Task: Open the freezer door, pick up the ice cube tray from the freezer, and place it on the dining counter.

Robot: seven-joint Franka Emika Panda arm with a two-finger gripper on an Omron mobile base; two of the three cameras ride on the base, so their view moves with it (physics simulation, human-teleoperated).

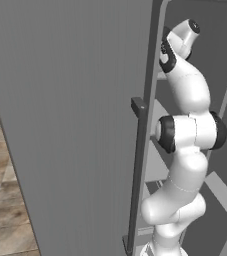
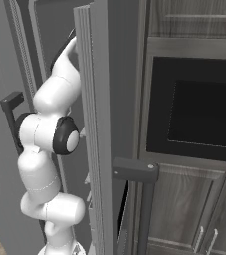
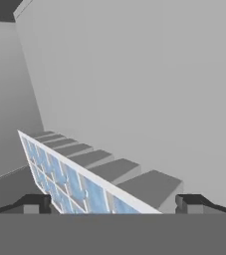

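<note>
The freezer door (image 1: 70,125) stands open, and the white arm reaches into the freezer (image 1: 220,60). In the hand view, the end effector (image 3: 113,204) has its fingers spread wide either side of the ice cube tray (image 3: 69,179); whether they touch it is unclear.

The freezer door (image 1: 70,125) looks like brushed grey metal with fine vertical grain, its bar handle (image 1: 139,165) darker and matt. At 3 o'clock in the right base view, the cabinets (image 2: 184,209) show dark wood grain. The ice cube tray (image 3: 69,174) has a smooth white rim and glossy pale blue compartments.
</note>
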